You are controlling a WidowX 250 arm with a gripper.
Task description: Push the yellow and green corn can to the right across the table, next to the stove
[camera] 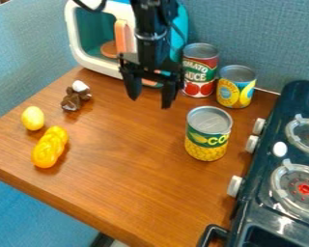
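Note:
The gripper (148,99) hangs over the back middle of the wooden table, open, its two fingers apart and nothing between them. Right of it stand a red tomato sauce can (200,70) and a yellow and blue can (235,87). A corn can (208,134) stands upright nearer the camera, to the right of the gripper. On the left of the table are a yellow lemon-like toy (33,118), an orange-yellow twisted toy (50,147) and a small brown toy with a white top (76,96).
Behind the gripper is a white and teal toy microwave (92,37) with an orange handle. A dark toy stove (283,169) with burners and white knobs borders the right side. The table's front edge (66,206) runs diagonally at lower left.

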